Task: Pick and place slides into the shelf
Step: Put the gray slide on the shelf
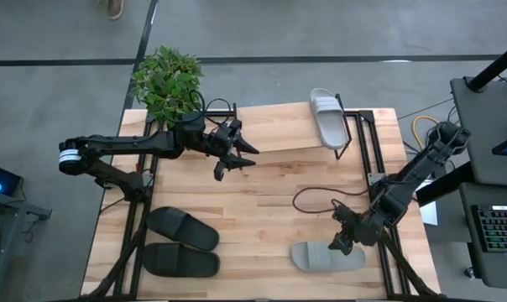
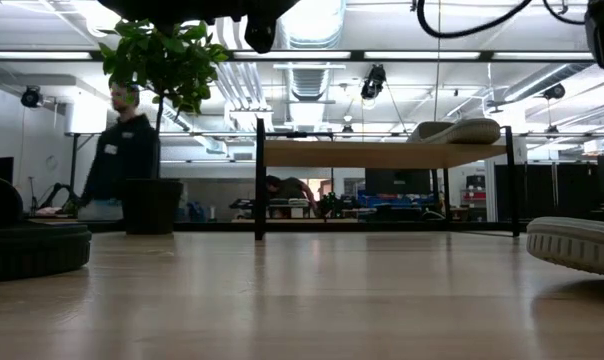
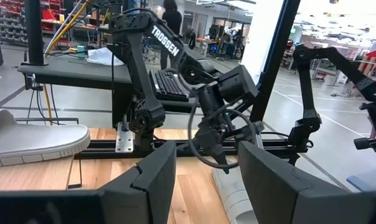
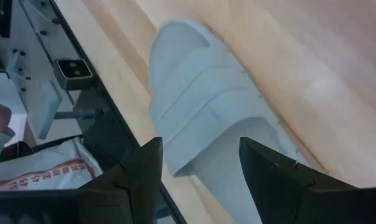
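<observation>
One grey-white slide [image 1: 329,118] lies on the shelf [image 1: 279,130] at its right end, sole down on the plank. The second grey-white slide [image 1: 326,257] lies on the table near the right near corner. Both black slides [image 1: 182,227] [image 1: 180,261] lie side by side at the left near corner. My right gripper [image 1: 346,237] is open just above the grey slide's right end; in the right wrist view its fingers [image 4: 135,180] frame the slide [image 4: 200,106] without touching it. My left gripper [image 1: 237,157] is open in the air by the shelf's left end.
A potted plant [image 1: 166,80] stands at the table's far left corner, close behind my left arm. A black cable [image 1: 308,198] loops over the table between shelf and grey slide. The middle of the table [image 1: 253,210] is bare wood. A person [image 2: 122,160] stands in the room beyond.
</observation>
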Action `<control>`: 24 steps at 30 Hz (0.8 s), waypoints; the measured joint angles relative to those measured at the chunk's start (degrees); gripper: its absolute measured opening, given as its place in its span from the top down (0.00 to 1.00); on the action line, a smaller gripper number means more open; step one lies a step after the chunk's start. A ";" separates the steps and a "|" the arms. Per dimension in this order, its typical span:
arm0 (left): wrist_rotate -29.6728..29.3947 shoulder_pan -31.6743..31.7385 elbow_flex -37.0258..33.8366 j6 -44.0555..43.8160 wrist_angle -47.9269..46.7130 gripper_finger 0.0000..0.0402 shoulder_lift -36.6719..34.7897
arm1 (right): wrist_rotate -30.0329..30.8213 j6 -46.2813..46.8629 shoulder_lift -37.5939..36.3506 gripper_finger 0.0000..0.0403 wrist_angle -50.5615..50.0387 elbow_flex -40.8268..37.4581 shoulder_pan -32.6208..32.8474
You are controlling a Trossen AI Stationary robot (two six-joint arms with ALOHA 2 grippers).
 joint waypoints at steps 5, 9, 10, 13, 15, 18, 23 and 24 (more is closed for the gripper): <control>-0.02 -0.04 -0.02 0.00 0.00 0.60 0.00 | 3.81 5.34 3.59 0.50 -0.73 1.88 1.77; 0.00 -0.07 -0.07 0.01 0.01 0.60 0.00 | 6.25 7.63 5.68 0.50 -0.66 2.98 3.36; -0.01 -0.05 -0.09 0.01 0.02 0.60 0.00 | 6.76 8.33 6.10 0.50 -0.68 3.22 3.81; -0.02 -0.19 -0.26 0.00 0.04 0.60 0.00 | 8.12 10.07 7.07 0.50 -0.71 3.89 4.88; -0.02 -0.24 -0.44 0.02 0.04 0.60 -0.02 | 9.12 11.41 7.58 0.50 -1.02 4.30 5.54; 0.00 -0.29 -0.69 0.02 0.02 0.60 -0.02 | 10.61 13.91 8.47 0.50 -2.50 5.19 6.88; 0.00 -0.31 -0.72 0.02 0.04 0.60 -0.02 | 11.30 18.46 9.75 0.50 -5.70 6.17 8.86; 0.00 -0.31 -0.72 0.03 0.03 0.60 -0.02 | 11.44 19.54 9.96 0.50 -6.17 6.28 9.21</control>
